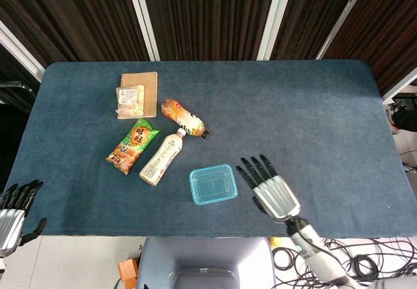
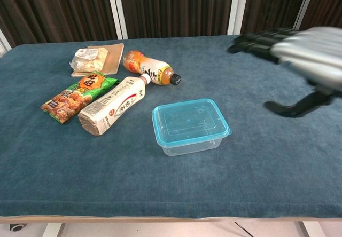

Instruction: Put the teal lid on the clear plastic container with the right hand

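Your right robot hand [image 1: 268, 188] hangs over the blue desk [image 1: 313, 120], fingers spread and holding nothing. Just to its left sits the clear plastic container [image 1: 214, 185], apart from the fingers, with the teal lid [image 1: 195, 189] seated on its rim. Further left and beyond lie a white bottle [image 1: 161, 158], an orange bottle [image 1: 183, 118], a green snack bag [image 1: 133, 146] and a notebook [image 1: 141, 87]. Your left robot hand [image 1: 14, 211] sits far off at the desk's left corner, empty.
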